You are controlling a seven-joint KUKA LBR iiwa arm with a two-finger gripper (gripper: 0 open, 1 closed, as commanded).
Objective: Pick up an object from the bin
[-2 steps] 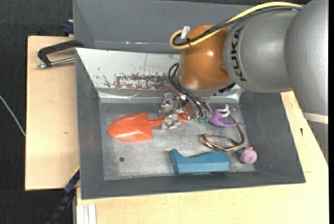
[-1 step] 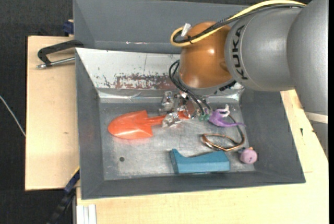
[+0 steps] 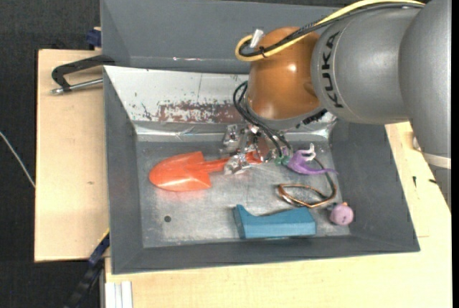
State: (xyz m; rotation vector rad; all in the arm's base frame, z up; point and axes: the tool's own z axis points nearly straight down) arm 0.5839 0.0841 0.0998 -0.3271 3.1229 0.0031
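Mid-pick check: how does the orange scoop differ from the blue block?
The orange scoop is rounded and narrows to a handle; the blue block is boxy with straight edges. The orange scoop lies left of centre, its handle reaching the gripper; the blue block sits lower in the view, apart from the gripper. Both lie flat on the bin floor.
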